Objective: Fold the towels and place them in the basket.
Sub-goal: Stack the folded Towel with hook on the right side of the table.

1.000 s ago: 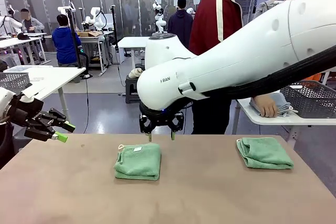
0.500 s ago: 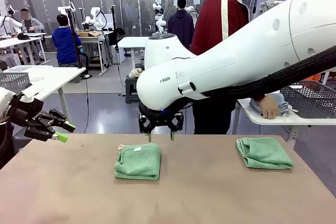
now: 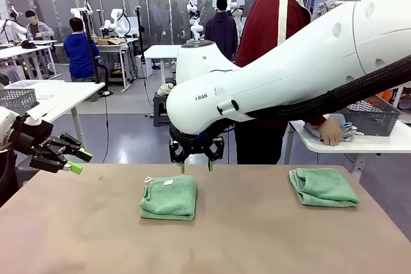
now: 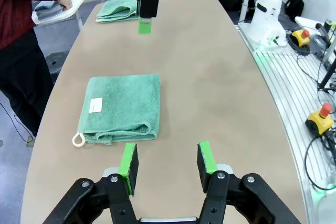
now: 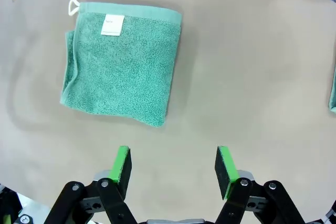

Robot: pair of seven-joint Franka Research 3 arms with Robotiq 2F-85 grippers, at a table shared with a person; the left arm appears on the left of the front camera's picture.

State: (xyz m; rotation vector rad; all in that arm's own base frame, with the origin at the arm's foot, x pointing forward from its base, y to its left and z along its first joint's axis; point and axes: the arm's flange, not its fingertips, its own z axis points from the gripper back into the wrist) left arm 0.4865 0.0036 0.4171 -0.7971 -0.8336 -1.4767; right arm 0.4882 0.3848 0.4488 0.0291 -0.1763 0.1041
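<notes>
Right hand [image 3: 196,165] hangs spread and empty just behind a folded mint-green terry towel [image 3: 169,197] on the brown desk [image 3: 244,235]. Left hand [image 4: 167,166], spread too, sees the towel's white label [image 4: 95,105]; lab tables beyond.

You've got a brown rectangular table [image 3: 257,235], bare patches all round. Person in a dark red jacket [image 3: 270,24] at the far side, by a white side table [image 3: 385,145]. Behind: more white tables [image 3: 51,94], seated people [image 3: 78,49], glass partitions.

"RAN" on right arm [image 3: 203,97]
</notes>
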